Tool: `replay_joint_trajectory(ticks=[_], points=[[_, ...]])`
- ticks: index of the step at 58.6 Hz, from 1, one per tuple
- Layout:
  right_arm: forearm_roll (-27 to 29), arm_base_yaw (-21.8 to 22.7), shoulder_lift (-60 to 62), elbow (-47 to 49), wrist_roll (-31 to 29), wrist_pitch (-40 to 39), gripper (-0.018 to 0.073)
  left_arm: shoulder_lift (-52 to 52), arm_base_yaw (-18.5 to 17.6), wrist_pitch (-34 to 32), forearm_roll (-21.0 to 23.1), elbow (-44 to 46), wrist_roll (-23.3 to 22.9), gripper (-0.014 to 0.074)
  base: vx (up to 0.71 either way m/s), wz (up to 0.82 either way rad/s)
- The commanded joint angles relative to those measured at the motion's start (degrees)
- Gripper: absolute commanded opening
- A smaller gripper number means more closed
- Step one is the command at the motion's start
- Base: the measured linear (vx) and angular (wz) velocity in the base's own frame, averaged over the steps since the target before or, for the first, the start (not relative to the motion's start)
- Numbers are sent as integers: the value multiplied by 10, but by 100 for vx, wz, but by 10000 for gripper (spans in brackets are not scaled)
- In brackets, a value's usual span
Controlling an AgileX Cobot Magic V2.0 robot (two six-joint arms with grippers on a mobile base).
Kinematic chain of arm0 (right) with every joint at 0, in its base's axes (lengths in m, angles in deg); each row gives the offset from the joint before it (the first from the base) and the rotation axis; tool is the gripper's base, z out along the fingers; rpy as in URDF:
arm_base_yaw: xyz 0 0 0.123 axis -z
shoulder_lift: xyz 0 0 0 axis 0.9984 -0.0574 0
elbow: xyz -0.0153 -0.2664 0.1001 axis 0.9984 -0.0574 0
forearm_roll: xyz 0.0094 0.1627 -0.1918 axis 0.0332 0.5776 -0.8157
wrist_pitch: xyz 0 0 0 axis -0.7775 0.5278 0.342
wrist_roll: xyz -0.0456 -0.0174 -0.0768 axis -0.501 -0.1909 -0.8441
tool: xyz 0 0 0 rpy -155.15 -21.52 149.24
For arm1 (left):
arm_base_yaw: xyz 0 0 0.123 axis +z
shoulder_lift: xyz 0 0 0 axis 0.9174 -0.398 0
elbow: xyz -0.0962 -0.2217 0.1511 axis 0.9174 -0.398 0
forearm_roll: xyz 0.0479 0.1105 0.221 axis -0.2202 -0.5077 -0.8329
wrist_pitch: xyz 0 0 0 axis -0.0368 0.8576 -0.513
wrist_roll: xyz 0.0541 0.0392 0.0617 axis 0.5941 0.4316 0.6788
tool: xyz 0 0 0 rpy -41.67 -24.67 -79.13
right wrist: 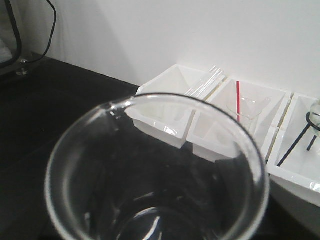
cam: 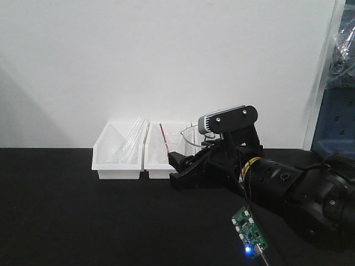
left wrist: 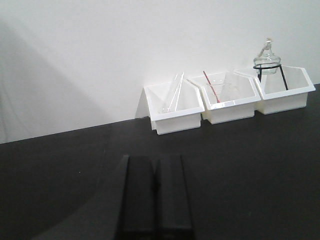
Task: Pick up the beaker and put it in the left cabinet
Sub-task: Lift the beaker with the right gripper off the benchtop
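Where white wall (cam: pixel 166 55) meets black bench (cam: pixel 66 210), right arm (cam: pixel 294 188) extended from the right, row of three white bins (left wrist: pixel 177 122) along the far edge, beaker (right wrist: pixel 155 175) clamped in right gripper (cam: pixel 176 165) near the middle bin (cam: pixel 158 167), left gripper (left wrist: pixel 155 195) well above bench, fingers pressed together, empty

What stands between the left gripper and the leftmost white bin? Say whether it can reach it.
Probably yes. In the left wrist view only black tabletop lies between the left gripper and the leftmost white bin with its glass tubes. Whether the arm stretches that far cannot be judged.
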Motion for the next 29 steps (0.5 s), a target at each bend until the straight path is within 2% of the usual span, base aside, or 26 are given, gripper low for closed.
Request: replay_joint_trajectory(ticks=[1,29], points=[[1,1,26,18,1,-42,-9,11,0,-43,2,-9,-2,1,-12,-3],[1,1,26,18,1,-42,-9,11,0,-43,2,-9,-2,1,-17,-1]])
